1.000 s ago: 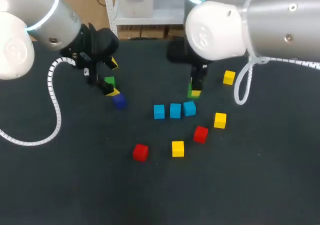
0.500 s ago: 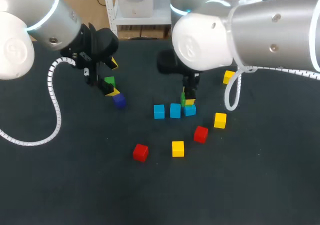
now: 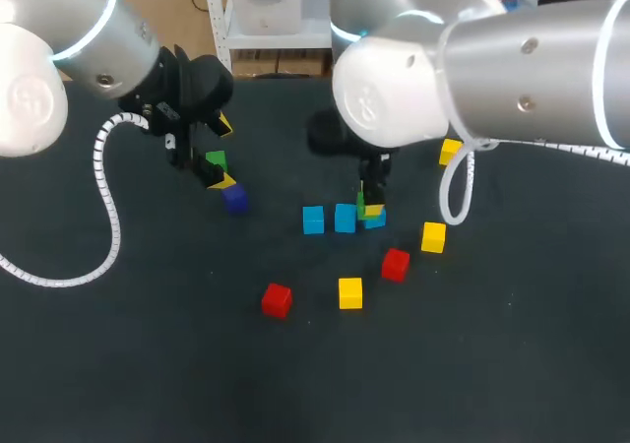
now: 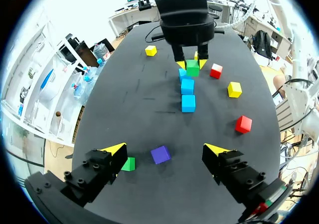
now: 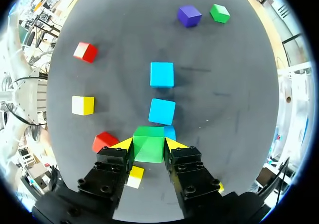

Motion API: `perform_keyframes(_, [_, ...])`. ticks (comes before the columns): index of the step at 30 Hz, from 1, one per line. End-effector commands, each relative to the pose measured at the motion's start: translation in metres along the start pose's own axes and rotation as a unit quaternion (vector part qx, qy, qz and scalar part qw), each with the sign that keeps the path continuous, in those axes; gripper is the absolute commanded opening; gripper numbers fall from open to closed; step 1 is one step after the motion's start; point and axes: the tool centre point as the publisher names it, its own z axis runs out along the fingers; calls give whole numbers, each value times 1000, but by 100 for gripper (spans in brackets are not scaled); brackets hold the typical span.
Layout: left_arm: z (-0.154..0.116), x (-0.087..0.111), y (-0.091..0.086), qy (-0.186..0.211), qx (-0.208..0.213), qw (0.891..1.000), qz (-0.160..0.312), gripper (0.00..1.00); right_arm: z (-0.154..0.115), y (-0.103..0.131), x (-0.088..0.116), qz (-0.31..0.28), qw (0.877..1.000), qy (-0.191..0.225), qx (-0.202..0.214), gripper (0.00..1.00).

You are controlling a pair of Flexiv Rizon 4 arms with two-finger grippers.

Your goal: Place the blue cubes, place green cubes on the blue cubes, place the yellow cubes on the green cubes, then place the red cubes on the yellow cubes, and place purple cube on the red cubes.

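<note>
Since a second ago your right claw (image 5: 149,145) has swung in from about 12 o'clock of the blue row's end and come down over it with its load, while your left arm has not budged. That right claw is clamped on the green cube (image 5: 149,137), one yellow tip on each side face. The cube hangs off-centre over the end blue cube (image 5: 171,132), of which only a sliver shows past the green edge; these views do not show whether the two already touch. In the head view this is the 3 o'clock end of the row, with the middle blue cube (image 5: 162,111) just beside it and the last blue cube (image 5: 162,74) at the 9 o'clock end, both bare on top. So you are, I judge, starting the green layer. Next, centre it and ease down until green seats on blue, spread the fingers only slightly, and lift straight away so neither tip drags the cube or nudges the middle neighbour. Your left claw (image 4: 167,152) has its fingers wide apart and holds nothing. The purple cube (image 4: 160,155) lies on the counter (image 3: 148,364) below the gap between them. The second green cube (image 4: 128,164) sits just beside one finger, well apart from the row at about its 10 o'clock, and looks like the sensible next pickup.
</note>
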Motion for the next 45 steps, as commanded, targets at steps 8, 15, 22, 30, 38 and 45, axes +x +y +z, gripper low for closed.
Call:
perform_keyframes(8, [0,1,1,-2,1,1000,1,100,2,3,-7,-5,1000,9,6,0])
perform_keyframes(15, [0,1,1,-2,1,1000,1,100,3,3,-6,-5,1000,11,3,0])
perform_keyframes(22, [0,1,1,-2,1,1000,1,100,1,0,-7,-7,1000,13,5,0])
perform_keyframes(30, [0,1,1,-2,1,1000,1,100,4,1,-6,-8,1000,18,2,0])
perform_keyframes(38, [0,1,1,-2,1,1000,1,100,5,0,-7,-10,1000,17,0,0])
perform_keyframes(45, [0,1,1,-2,1,1000,1,100,5,-2,-6,-7,1000,17,1,0])
